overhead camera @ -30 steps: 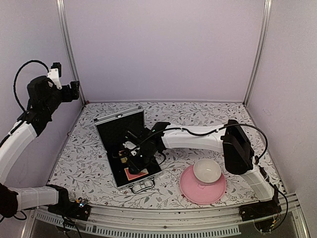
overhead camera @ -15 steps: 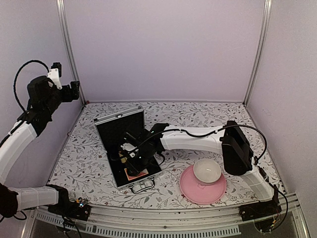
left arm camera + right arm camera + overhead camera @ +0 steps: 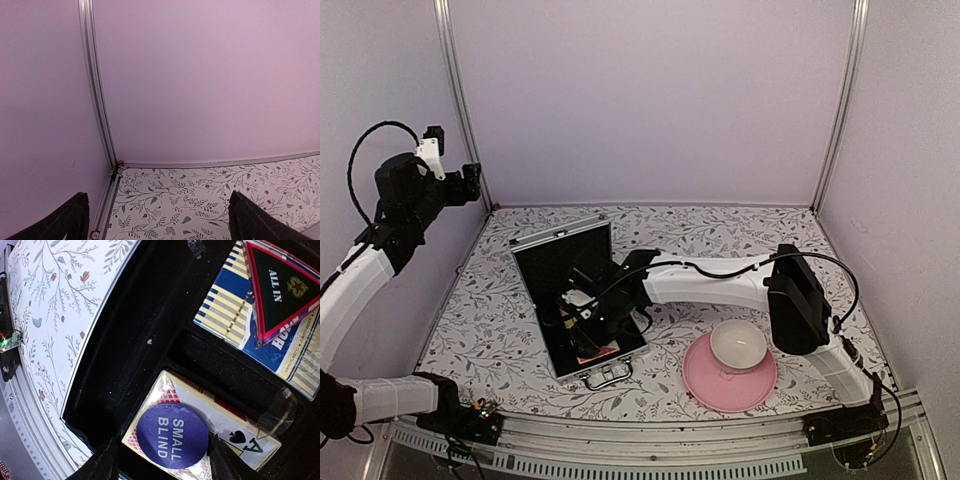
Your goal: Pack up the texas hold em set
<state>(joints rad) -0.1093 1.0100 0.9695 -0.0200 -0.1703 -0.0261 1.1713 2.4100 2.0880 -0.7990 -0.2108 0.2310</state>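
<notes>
Texas hold em set (image 3: pixel 555 268) sits left of the desk's centre as an open silver briefcase (image 3: pixel 558 238), its lid raised toward the far edge and its handle toward the near edge. We judge the step in hand to be settling the blue disc (image 3: pixel 172 436) into the case. In the right wrist view, the disc lies flat on the red card box (image 3: pixel 235 437) in a black-lined compartment. The right gripper (image 3: pixel 162 452) hangs directly over it, with one finger (image 3: pixel 100 462) on each side. A strip of the card box shows between the disc and the left-hand finger. So we read the jaws as spread slightly wider than the disc, not clamping it. To do this well, we should keep the fingers spread and lift straight up, so neither pad drags the disc off the box. We should also stay clear of the compartment wall close by. The gold-and-blue card box (image 3: pixel 235 315) lies in the neighbouring compartment with a triangular ALL IN marker (image 3: pixel 280 290) on top, apart from the fingers. The lid needs a free path later, so the arm must leave the case fully. The left gripper (image 3: pixel 470 185) is held high over the far-left corner, wide apart and empty. A white bowl (image 3: pixel 738 343) rests on a pink plate (image 3: pixel 705 385) near the near edge, right of the case.
</notes>
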